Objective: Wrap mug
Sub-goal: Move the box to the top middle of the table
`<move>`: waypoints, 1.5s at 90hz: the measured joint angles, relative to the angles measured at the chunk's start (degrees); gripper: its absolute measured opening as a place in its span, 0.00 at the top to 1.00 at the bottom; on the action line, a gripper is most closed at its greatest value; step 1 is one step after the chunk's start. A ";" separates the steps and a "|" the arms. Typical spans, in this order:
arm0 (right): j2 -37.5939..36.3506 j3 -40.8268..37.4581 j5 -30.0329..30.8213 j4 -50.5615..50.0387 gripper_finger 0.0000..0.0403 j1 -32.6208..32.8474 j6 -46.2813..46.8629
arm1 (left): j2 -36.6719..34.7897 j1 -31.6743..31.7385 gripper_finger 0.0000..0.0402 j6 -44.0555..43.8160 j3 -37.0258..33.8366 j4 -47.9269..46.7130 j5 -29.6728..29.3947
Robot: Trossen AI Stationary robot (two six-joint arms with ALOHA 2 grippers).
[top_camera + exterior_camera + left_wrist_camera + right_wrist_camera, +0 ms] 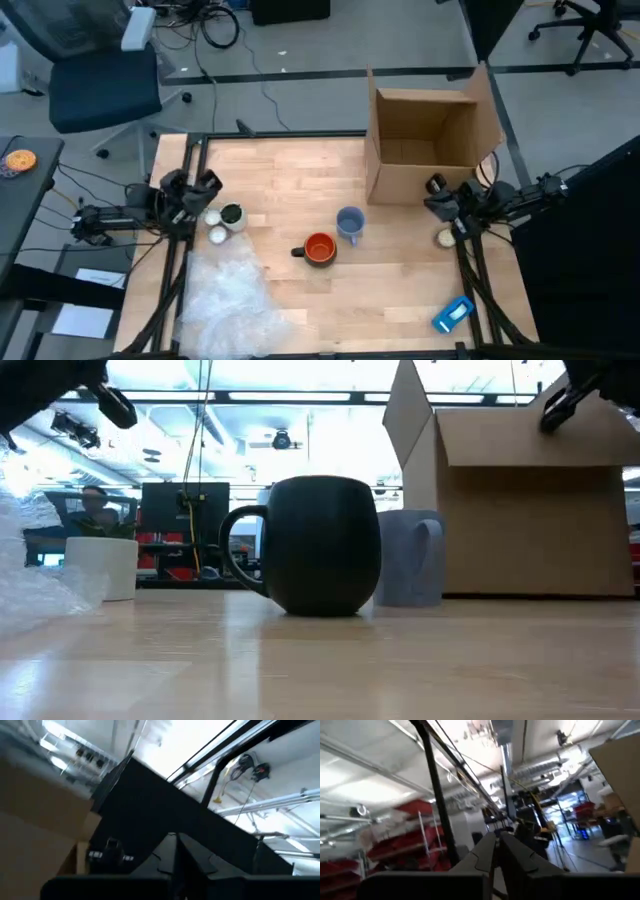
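Bubble wrap [232, 300] cut off at the edge — blue mug [412, 558] half-hidden.

The dark left gripper [207, 183] and dark right gripper [436, 185] are held raised at opposite table sides, fingers closed together.

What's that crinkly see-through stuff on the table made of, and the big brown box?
The crinkly sheet looks like clear plastic bubble wrap: translucent, wrinkled, with whitish glints. The box looks like plain cardboard: matte brown, with stiff flaps folded open. The table under them appears to be light wood, showing plank lines and grain.
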 joint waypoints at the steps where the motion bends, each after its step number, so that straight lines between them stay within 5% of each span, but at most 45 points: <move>1: 0.00 0.00 0.00 0.00 0.99 0.00 0.08 | 0.00 0.00 1.00 0.35 0.00 0.39 0.26; 23: 7.10 0.00 -10.31 4.16 1.00 1.50 4.19 | 0.98 0.00 1.00 5.79 0.02 2.83 4.52; 62: 42.26 14.15 -7.96 9.99 1.00 5.33 -6.49 | 17.34 -0.08 1.00 7.43 4.64 7.09 6.72; 84: 45.35 18.57 -2.51 5.36 1.00 5.75 -6.28 | 26.38 -5.12 1.00 9.01 10.48 16.16 16.43; 110: 56.56 28.51 -2.41 1.45 1.00 7.87 -7.39 | 38.08 -11.80 1.00 17.03 18.46 15.65 15.99; 135: 56.09 36.51 -2.72 -19.37 1.00 10.21 -1.77 | 46.05 -12.35 1.00 16.43 22.49 14.66 16.46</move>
